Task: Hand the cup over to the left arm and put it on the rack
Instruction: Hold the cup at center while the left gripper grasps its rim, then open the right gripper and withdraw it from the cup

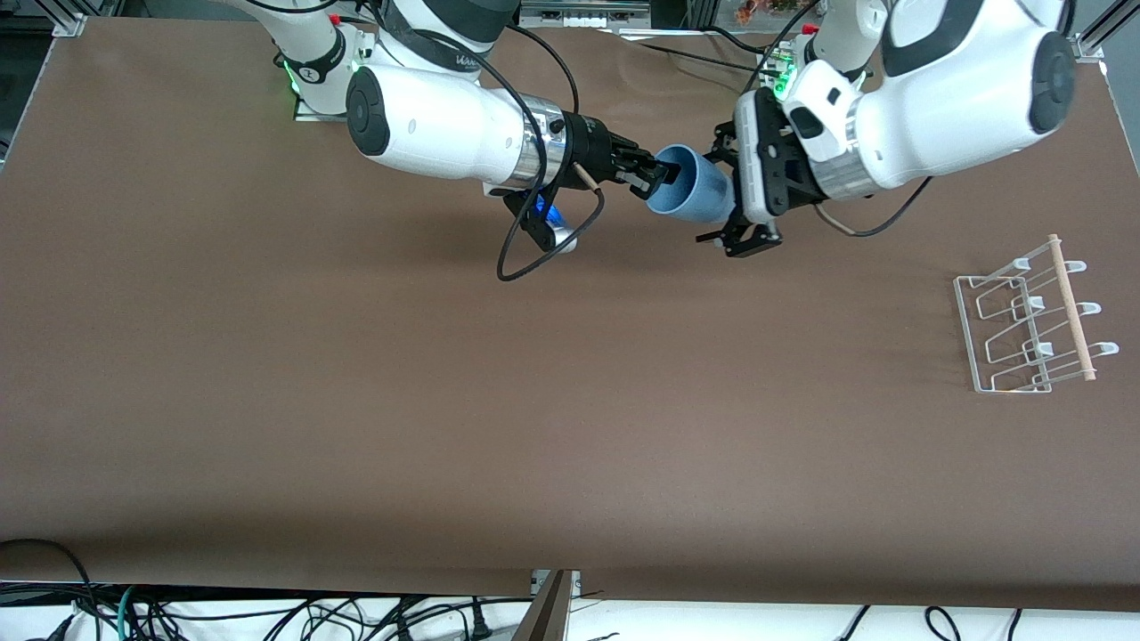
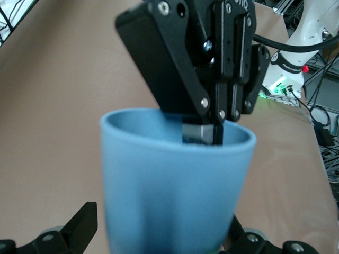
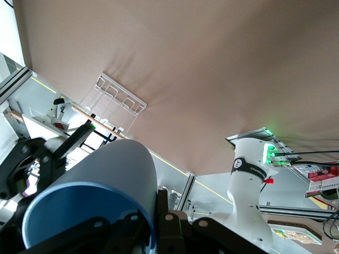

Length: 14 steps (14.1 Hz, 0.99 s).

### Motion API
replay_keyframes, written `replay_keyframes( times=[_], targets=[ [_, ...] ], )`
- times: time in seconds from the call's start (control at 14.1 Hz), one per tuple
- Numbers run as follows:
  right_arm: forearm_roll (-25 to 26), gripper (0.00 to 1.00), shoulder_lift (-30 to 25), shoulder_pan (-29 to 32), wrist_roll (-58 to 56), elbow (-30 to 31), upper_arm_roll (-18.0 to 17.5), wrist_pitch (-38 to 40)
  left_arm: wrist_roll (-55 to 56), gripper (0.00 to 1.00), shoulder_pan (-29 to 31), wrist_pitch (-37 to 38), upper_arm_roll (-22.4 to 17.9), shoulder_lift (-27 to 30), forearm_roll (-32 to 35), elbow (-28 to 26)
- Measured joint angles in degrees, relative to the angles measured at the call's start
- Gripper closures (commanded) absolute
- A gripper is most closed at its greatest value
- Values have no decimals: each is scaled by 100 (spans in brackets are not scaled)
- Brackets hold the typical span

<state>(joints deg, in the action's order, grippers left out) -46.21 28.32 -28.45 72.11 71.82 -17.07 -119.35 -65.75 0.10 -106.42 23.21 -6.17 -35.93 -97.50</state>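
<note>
The clear wire-like drying rack with a pale wooden dowel (image 1: pixel 1033 316) sits near the table edge at the left arm's end. Above the table's middle, toward the edge by the bases, the small light-blue plastic tumbler (image 1: pixel 690 191) hangs tilted on its side. The right gripper (image 1: pixel 648 174) pinches its rim, one finger inside. The left gripper (image 1: pixel 732 200) stands open around its base

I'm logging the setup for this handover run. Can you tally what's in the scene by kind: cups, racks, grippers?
Cups: 1, the blue cup, held in the air between both arms.
Racks: 1, the rack, toward the left arm's end of the table.
Grippers: 2, the right gripper clamped on the cup's rim, the left gripper at its base.
Total: 4
</note>
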Motion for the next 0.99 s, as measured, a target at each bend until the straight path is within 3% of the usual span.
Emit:
replay_keyframes(
  times=[0.07, 0.14, 0.43, 0.5, 0.57, 0.64, 0.71, 0.78, 0.85, 0.99],
  targets=[
    [-4, 100, 7, 12, 3, 0, 16, 15, -15, 73, 2, -83, 49, 6, 0, -5],
    [-4, 100, 8, 21, 3, 0, 16, 15, -30, 80, 2, -132, 77, 12, 0, -4],
    [-12, 99, 12, 29, 8, -1, 24, 0, -70, 82, 7, -141, 91, 27, 5, -10],
    [-17, 91, 14, 29, 8, -1, 24, 0, -70, 80, 8, -142, 91, 25, 5, -11],
    [-31, 80, 19, 30, 8, -1, 24, -1, -70, 80, 10, -141, 91, 22, 5, -12],
    [-67, 60, 23, 30, 6, -6, 23, 1, -70, 80, 11, -141, 91, 13, 5, -16],
    [-75, 25, 27, 30, 6, -7, 23, 1, -70, 80, 13, -140, 92, 5, 4, -16],
    [-127, 7, 28, 31, 6, -26, 20, 1, -71, 80, 13, -137, 96, -6, 4, -27],
    [-154, 2, 28, 34, 6, -64, 18, 8, -76, 80, 13, -133, 102, -26, 4, -40],
    [-164, 2, 27, 111, 6, -149, 20, 162, -86, 81, 13, -89, 107, -56, 4, -57]
  ],
)
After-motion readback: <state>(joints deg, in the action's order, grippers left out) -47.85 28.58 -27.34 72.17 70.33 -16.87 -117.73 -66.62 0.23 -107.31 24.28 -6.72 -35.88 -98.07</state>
